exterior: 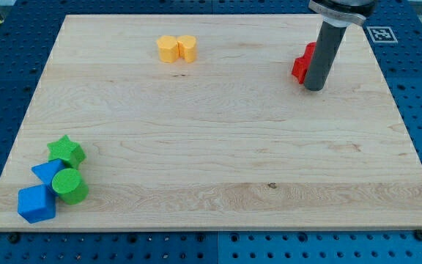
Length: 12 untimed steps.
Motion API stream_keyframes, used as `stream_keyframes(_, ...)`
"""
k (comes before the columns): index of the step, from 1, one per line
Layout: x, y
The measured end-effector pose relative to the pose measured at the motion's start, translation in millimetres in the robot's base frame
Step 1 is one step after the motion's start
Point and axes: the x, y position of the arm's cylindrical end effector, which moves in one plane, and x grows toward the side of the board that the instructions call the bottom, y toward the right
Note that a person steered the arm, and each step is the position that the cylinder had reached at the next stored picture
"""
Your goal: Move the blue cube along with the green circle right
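Observation:
The blue cube sits at the board's bottom left corner. The green circle touches it on its upper right side. My tip rests on the board at the view's top right, far from both, right beside a red block that the rod partly hides.
A blue triangular block and a green star sit just above the cube and the circle. Two yellow blocks lie side by side at the top centre. The wooden board ends close to the left cluster.

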Motion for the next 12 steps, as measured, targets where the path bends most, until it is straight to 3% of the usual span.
stream_keyframes(1, 0.7, -62.4)
stream_keyframes(2, 7.3, -169.0)
stream_keyframes(5, 72.4, -456.3)
stream_keyframes(6, 91.3, -473.6)
stream_keyframes(8, 229.2, -455.9)
stream_keyframes(10, 228.5, -408.5)
stream_keyframes(12, 226.4, -397.7)
